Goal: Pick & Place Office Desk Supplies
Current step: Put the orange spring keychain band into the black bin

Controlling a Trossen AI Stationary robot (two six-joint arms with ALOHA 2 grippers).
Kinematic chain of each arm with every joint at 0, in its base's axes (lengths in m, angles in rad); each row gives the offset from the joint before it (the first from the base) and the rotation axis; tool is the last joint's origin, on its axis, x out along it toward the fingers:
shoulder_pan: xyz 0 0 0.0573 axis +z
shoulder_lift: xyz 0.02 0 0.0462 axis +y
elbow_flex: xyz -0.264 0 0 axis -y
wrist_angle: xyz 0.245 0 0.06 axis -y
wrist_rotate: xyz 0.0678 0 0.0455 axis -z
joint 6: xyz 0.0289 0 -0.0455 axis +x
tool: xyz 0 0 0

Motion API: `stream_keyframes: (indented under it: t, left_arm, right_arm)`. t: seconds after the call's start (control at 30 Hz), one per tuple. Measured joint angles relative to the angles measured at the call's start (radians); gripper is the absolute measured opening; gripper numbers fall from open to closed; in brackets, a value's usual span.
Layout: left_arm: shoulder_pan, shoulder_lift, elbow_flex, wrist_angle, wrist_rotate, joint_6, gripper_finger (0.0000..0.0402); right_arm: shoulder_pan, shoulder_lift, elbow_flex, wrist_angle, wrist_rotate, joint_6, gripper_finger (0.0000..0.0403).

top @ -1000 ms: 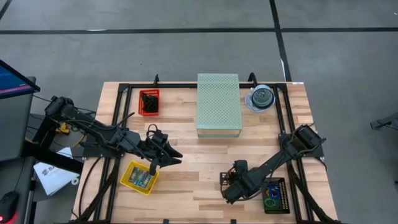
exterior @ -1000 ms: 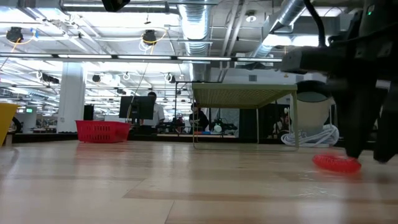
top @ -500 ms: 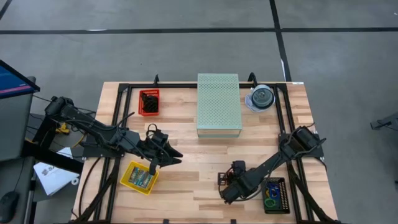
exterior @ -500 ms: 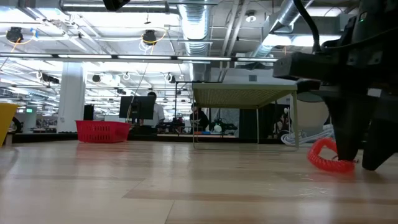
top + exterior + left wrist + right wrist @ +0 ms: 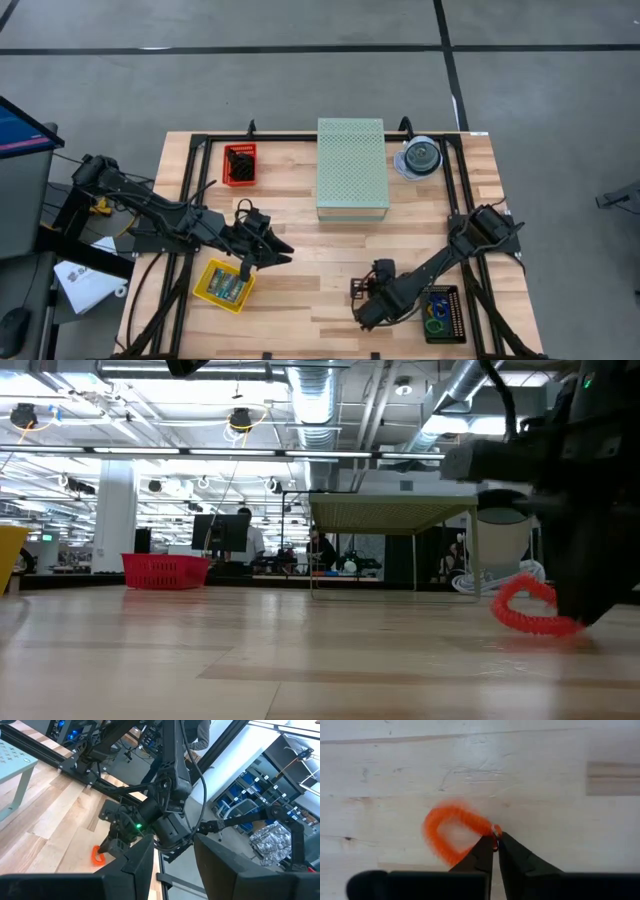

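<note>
The right hand (image 5: 495, 840) was clenched on one end of the orange elastic loop (image 5: 451, 831), low over the surface (image 5: 300, 290) near its front edge — just beside the black tray (image 5: 442, 314) at the front right corner. A clean step called for a straight lift before swinging to that tray, since the pinch looked thin — the loop could slip. The left hand (image 5: 247, 268) waited part-open above bare table, to the right of and behind the yellow bin (image 5: 209, 283).

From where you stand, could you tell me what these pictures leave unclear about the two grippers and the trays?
- Orange elastic loop: hidden under the right gripper in the high view.
- Left gripper: over bare table, to the right of and behind the yellow tray; the high view is too small to show whether it holds anything, but its wrist view shows its fingers apart with nothing between them.
- Black tray: coloured loops too small to count.
- Red basket: contents just a dark mass.
</note>
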Motion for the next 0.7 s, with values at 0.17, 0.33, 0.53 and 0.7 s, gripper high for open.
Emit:
stream_keyframes:
  t: [0.17, 0.33, 0.53, 0.7]
  left_arm:
    - [-0.011, 0.000, 0.000, 0.000, 0.000, 0.000, 0.0136]
    - [-0.014, 0.000, 0.000, -0.002, 0.000, 0.000, 0.0136]
    - [-0.014, 0.000, 0.000, -0.002, 0.000, 0.000, 0.0136]
    - [-0.014, 0.000, 0.000, -0.002, 0.000, 0.001, 0.0136]
  right_arm:
    - [0.039, 0.001, 0.139, -0.136, 0.045, 0.002, 0.0005]
    - [0.090, -0.002, 0.329, -0.339, 0.080, 0.004, 0.0004]
    - [0.175, -0.004, 0.527, -0.567, 0.036, 0.006, 0.0003]
    - [0.256, -0.006, 0.577, -0.627, -0.102, 0.014, 0.0002]
